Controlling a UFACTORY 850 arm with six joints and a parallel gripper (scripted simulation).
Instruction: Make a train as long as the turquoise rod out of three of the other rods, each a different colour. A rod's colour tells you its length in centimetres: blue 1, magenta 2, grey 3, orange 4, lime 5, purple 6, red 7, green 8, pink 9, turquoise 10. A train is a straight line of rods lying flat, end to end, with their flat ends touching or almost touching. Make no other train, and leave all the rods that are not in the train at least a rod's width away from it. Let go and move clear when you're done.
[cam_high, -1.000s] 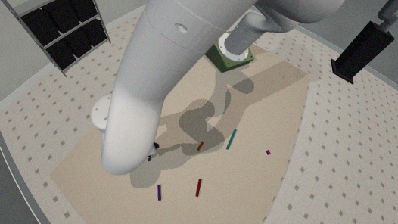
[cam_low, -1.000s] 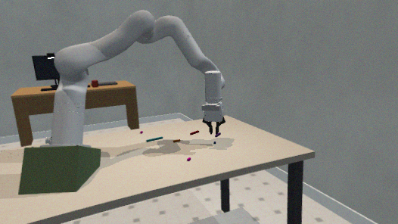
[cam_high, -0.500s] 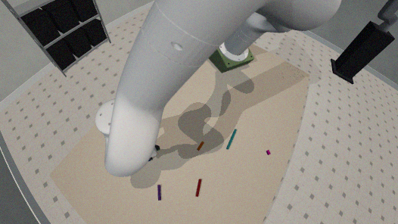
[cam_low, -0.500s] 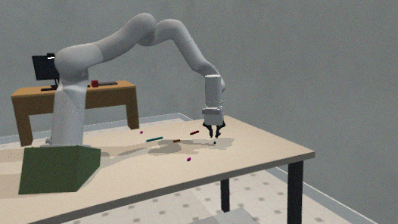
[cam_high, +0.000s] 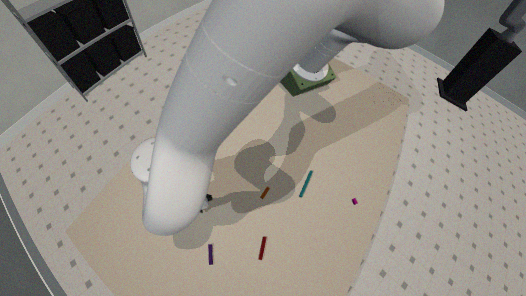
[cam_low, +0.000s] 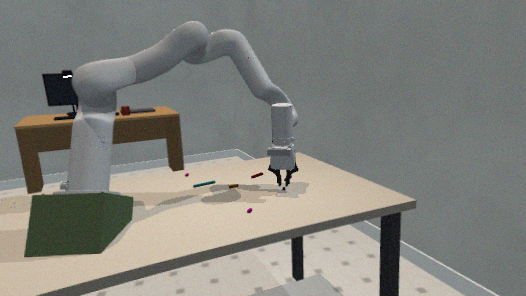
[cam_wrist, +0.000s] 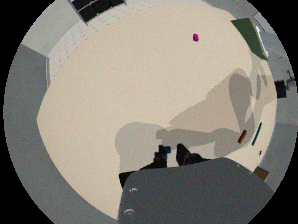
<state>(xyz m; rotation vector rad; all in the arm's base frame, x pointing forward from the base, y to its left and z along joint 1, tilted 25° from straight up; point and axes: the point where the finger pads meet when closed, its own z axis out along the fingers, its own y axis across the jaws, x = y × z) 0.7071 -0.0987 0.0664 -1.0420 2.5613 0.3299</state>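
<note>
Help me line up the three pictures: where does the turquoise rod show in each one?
Top: turquoise rod right of centre, steeply slanted, just right of the orange rod.
Exterior: it lies flat mid-table, left of the orange rod.
Wrist: a thin sliver at the right edge, beside the orange rod.
Shared landmark: the orange rod next to it.
</note>
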